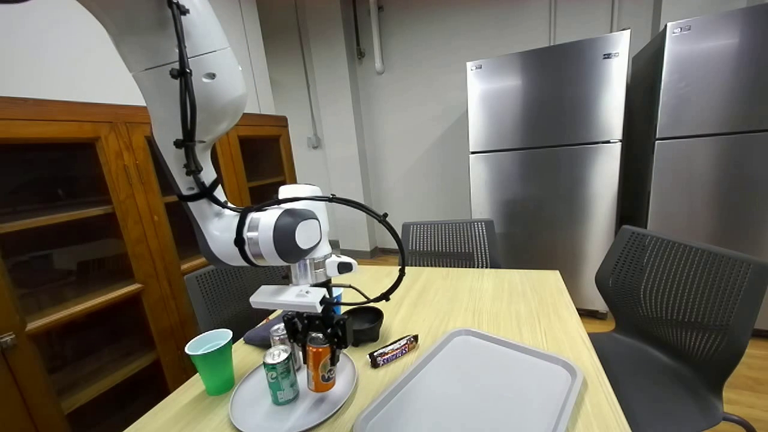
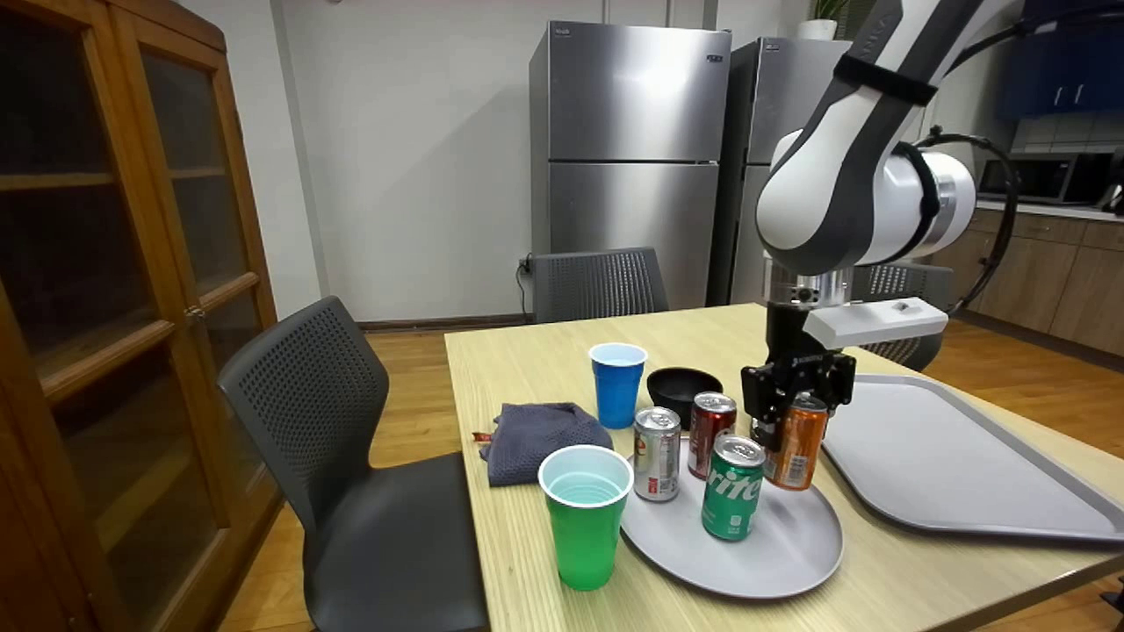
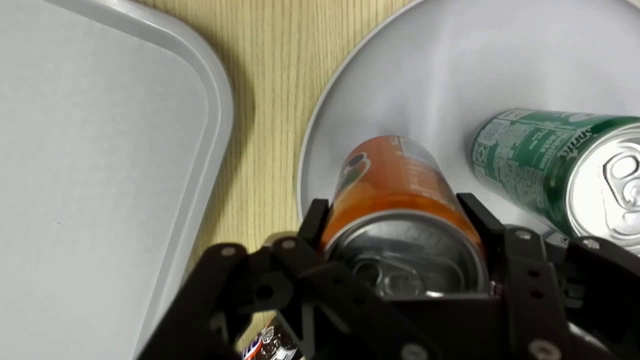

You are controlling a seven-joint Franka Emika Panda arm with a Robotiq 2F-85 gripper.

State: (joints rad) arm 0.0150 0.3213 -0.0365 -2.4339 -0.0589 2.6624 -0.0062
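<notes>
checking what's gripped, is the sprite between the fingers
No, the wrist view shows the orange can between the fingers, while the Sprite stands outside them on the plate.

Bright light; glare on fridge [image 1: 543, 99]; shadow beside tray [image 3: 100, 175].

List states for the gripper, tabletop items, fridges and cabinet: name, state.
Robotiq gripper, closed on the Fanta can
Fanta can, gripped; lifted or resting unclear
Round gray plate, lying flat
Sprite can, upright on the plate
Silver can, upright
Dark red can, upright
Gray tray, lying flat
Green plastic cup, upright
Blue plastic cup, upright
Black bowl, upright
Snickers bar, wrapped, lying flat
Dark gray cloth, bunched up
Refrigerators, doors shut
Wooden cabinet, doors shut
</notes>
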